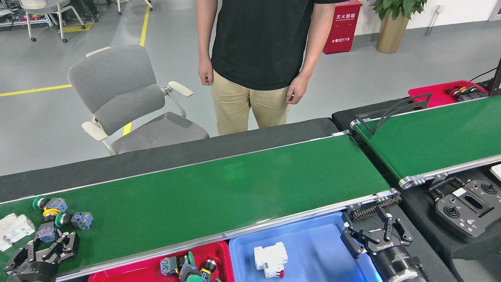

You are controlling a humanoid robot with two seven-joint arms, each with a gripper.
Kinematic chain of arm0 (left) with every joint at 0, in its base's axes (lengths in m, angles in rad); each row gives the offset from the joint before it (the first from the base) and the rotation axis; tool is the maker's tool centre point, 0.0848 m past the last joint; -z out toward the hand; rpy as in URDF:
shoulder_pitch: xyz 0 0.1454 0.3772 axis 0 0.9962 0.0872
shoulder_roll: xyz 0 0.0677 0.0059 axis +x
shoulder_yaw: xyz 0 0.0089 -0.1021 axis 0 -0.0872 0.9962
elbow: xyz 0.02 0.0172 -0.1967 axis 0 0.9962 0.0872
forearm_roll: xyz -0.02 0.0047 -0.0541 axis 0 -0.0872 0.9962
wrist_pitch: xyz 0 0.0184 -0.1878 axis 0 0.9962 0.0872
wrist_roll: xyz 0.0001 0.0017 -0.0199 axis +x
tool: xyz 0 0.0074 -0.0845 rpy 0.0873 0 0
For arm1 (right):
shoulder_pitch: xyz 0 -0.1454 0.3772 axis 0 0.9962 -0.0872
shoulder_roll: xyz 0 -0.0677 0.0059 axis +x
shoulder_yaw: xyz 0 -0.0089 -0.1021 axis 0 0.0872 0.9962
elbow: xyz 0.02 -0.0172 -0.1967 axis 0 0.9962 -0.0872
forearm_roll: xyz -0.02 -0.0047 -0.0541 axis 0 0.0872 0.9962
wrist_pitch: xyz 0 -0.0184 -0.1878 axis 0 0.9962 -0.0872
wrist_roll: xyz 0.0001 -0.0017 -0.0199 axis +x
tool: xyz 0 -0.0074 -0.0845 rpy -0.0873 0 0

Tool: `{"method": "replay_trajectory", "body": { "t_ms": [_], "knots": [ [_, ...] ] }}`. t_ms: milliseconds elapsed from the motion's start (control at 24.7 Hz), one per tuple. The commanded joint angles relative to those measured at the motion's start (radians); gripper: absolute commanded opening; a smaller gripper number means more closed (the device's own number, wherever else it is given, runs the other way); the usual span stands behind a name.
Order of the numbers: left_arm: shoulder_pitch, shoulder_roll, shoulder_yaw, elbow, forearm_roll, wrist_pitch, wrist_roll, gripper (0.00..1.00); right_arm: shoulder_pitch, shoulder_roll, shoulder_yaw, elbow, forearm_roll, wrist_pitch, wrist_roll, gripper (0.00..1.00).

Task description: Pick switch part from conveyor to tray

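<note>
Head view: the long green conveyor point(219, 188) runs across the worktop, and at its far left end sits a cluster of push-button switch parts point(58, 215), green and yellow caps showing, with a white breaker block point(13, 230) just beside them at the edge of the picture. The left gripper point(45, 250) hovers right at that cluster, jaws closing on a switch part between them. Below the belt's near rail, the red tray point(156, 272) holds a few switch parts, and the blue tray point(321, 250) next to it carries one white circuit breaker point(270, 259). The right gripper point(375, 237) sits at the blue tray's right edge, near the drive chain point(372, 209), jaws spread and empty. A person point(258, 58) stands behind the conveyor, beside a grey chair point(129, 102).
</note>
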Motion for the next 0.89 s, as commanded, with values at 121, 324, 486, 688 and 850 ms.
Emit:
{"method": "replay_trajectory", "body": {
  "t_ms": [121, 324, 486, 688, 850],
  "knots": [
    [0.074, -0.015, 0.003, -0.125, 0.006, -0.098, 0.024, 0.23, -0.011, -0.009, 0.0, -0.015, -0.001, -0.01, -0.001, 1.0],
    [0.281, -0.091, 0.03, -0.404, 0.009, -0.441, 0.024, 0.39, -0.014, -0.003, 0.022, -0.013, -0.001, -0.005, -0.001, 1.0],
    [0.416, -0.194, 0.066, -0.544, 0.009, -0.638, 0.02, 0.73, -0.008, -0.007, 0.023, -0.018, -0.001, -0.008, -0.001, 1.0],
    [0.516, -0.305, 0.058, -0.631, 0.009, -0.651, 0.02, 1.0, -0.017, -0.003, 0.025, -0.02, -0.001, -0.008, -0.002, 1.0],
    [0.526, -0.318, 0.076, -0.631, 0.007, -0.647, 0.02, 1.0, -0.028, -0.003, 0.025, -0.02, -0.001, -0.005, -0.002, 1.0]
  ]
}}
